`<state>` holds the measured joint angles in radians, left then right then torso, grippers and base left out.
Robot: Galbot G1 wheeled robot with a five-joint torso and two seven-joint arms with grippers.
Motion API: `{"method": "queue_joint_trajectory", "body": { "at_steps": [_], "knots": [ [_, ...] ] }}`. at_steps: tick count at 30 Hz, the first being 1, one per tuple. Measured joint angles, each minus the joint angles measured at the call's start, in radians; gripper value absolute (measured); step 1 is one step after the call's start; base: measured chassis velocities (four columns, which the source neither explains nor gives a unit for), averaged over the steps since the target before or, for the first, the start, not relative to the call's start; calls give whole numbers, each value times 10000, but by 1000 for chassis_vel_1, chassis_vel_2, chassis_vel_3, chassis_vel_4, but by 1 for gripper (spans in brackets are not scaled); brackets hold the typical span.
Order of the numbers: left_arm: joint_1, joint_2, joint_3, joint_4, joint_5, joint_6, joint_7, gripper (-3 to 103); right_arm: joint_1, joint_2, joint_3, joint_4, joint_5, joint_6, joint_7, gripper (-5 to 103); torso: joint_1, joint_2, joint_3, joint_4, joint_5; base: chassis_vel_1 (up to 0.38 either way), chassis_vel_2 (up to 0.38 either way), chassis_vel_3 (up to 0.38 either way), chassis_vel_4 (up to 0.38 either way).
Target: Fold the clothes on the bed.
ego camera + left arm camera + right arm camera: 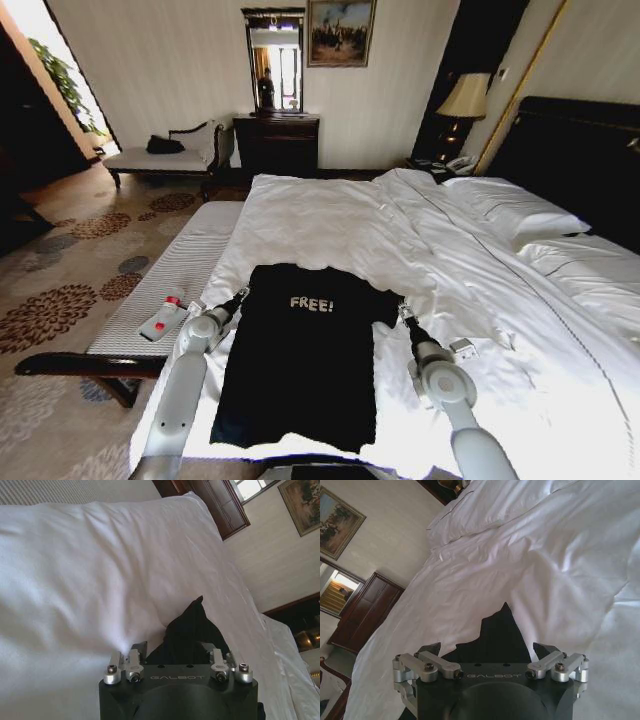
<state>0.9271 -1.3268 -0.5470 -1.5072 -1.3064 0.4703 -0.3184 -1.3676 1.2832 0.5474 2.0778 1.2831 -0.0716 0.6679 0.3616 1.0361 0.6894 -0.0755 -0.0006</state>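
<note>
Black T-shirt (pixel 300 360) flat on bed (pixel 470 290); left end effector (pixel 240 294) and right end effector (pixel 403 311) at its sleeves, both spread open, gripping nothing

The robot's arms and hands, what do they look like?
Both arms are smooth, light grey tubes with round silver joints. The left gripper and right gripper are small dark claws with silvery bits. Close up, the left gripper and right gripper have a black body with GALBOT lettering, shiny metal links and bolts, and dark fingertips.
</note>
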Motion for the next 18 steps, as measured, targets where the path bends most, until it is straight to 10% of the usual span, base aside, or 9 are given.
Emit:
{"method": "queue_joint_trajectory", "body": {
  "at_steps": [18],
  "knots": [
    [114,142,-178,-379,45,-43,15,1,-36,97,-105,-128,-44,-10,67,100,0,1,-1,0,0,0,0,0,0]
  ]
}}
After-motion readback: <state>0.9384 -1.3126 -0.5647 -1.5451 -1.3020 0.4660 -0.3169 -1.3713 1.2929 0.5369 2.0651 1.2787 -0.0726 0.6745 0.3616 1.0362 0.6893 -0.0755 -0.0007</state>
